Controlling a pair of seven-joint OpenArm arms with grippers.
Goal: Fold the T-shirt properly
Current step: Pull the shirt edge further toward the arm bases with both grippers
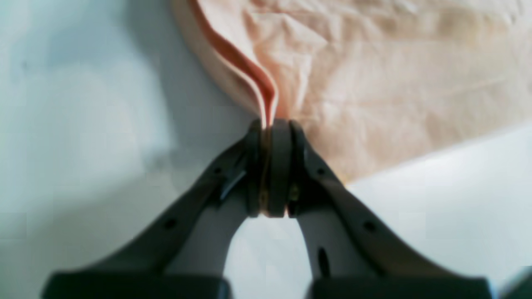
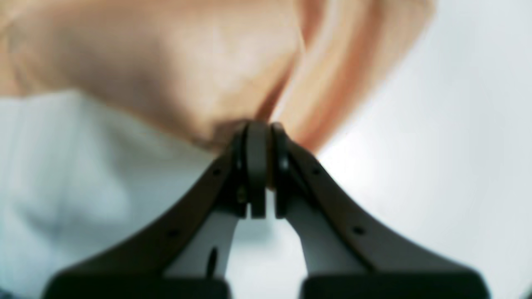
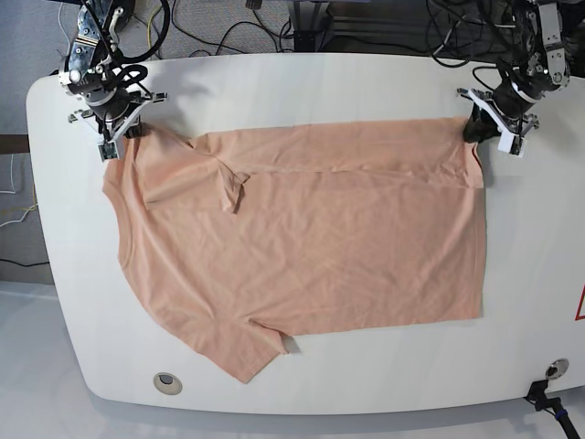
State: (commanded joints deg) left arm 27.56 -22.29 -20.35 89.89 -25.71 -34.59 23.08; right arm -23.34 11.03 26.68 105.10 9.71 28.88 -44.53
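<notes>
Two grippers: both clamped on cloth at top corners of base view
T-shirt (image 3: 311, 247): peach, spread across middle of white table (image 3: 302, 82), neck at frame left, hem at right; top strip folded down, one sleeve lower centre-left
Left gripper (image 1: 270, 124): upper right in base view, jaws closed on pinched hem corner, fold layers visible
Right gripper (image 2: 264, 124): upper left in base view, jaws closed on shoulder-side edge; wrist view blurred
Cables (image 3: 228, 23): behind table top edge
</notes>
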